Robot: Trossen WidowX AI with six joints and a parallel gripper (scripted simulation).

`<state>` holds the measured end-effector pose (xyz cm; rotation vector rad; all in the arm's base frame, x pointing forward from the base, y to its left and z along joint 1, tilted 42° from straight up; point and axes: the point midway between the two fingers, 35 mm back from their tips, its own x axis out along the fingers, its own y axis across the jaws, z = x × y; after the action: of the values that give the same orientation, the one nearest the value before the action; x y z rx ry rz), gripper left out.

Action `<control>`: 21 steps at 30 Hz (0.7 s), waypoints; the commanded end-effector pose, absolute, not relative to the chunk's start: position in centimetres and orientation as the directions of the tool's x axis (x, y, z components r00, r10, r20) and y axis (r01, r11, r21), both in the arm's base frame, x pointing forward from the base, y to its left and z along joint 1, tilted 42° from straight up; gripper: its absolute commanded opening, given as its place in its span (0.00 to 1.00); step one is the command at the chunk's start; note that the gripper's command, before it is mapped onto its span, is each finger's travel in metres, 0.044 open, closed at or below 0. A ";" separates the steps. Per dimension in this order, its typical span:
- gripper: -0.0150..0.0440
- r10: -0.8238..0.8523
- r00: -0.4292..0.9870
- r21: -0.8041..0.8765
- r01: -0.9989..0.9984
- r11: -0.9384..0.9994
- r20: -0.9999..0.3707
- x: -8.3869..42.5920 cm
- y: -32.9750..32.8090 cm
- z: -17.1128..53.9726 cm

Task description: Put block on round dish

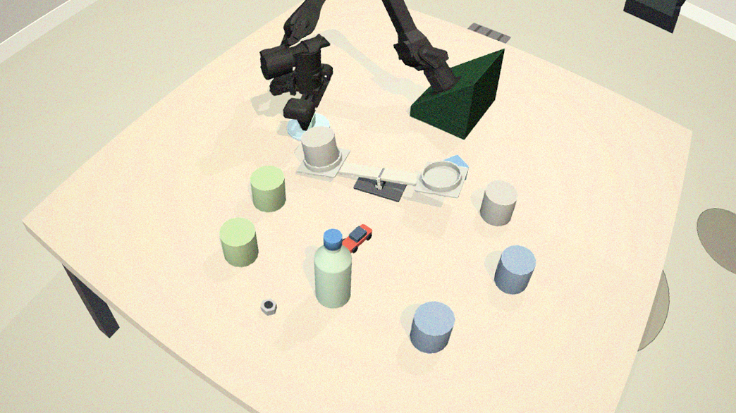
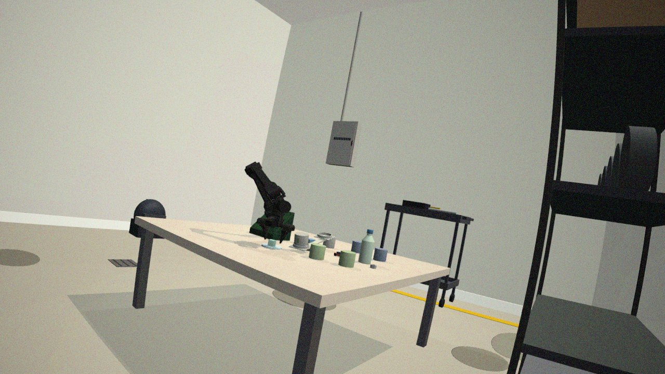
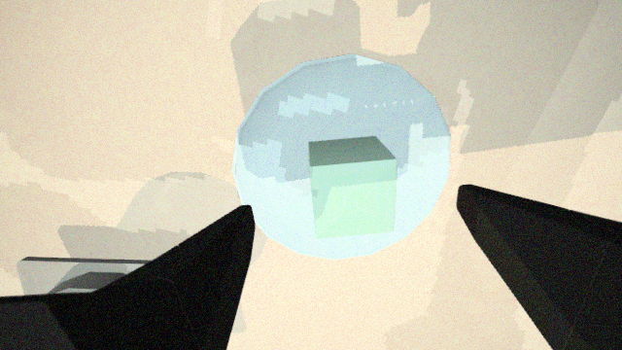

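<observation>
A pale green block (image 3: 355,209) (image 2: 271,242) sits on the pale blue round dish (image 3: 272,122) (image 2: 265,245) (image 1: 293,129). My gripper (image 3: 354,205) (image 2: 274,239) (image 1: 307,123) is open, its fingers low on either side of the block and apart from it. One grey cup (image 1: 320,148) (image 2: 301,240) stands on the left end of the balance (image 1: 356,171), close beside the dish. The right pan (image 1: 438,190) holds no cup. The other grey cup (image 1: 497,204) stands on the table right of the balance. No cup is above the dish.
Two green cups (image 1: 268,189) (image 1: 239,243), two blue cups (image 1: 514,270) (image 1: 431,327), a bottle (image 1: 333,276), a red toy car (image 1: 357,237) and a nut (image 1: 268,306) stand in front of the balance. A blue object (image 1: 457,161) lies behind the right pan. The dark green wedge (image 1: 457,105) is at the arm's base.
</observation>
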<state>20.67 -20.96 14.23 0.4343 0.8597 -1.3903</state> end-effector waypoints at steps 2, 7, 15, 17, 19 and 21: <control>1.00 -0.677 -0.027 -0.198 0.964 0.176 -0.736 21.0 -18.2 17.6; 1.00 -0.677 -0.027 -0.198 0.964 0.177 -0.736 21.0 -18.1 17.7; 1.00 -0.677 -0.026 -0.200 0.963 0.180 -0.736 20.9 -15.6 20.4; 1.00 -0.677 -0.026 -0.200 0.963 0.180 -0.736 20.9 -15.6 20.4; 1.00 -0.677 -0.026 -0.200 0.963 0.180 -0.736 20.9 -15.6 20.4; 1.00 -0.677 -0.026 -0.200 0.963 0.180 -0.736 20.9 -15.6 20.4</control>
<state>20.92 -15.75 20.10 0.4310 0.8503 -1.3761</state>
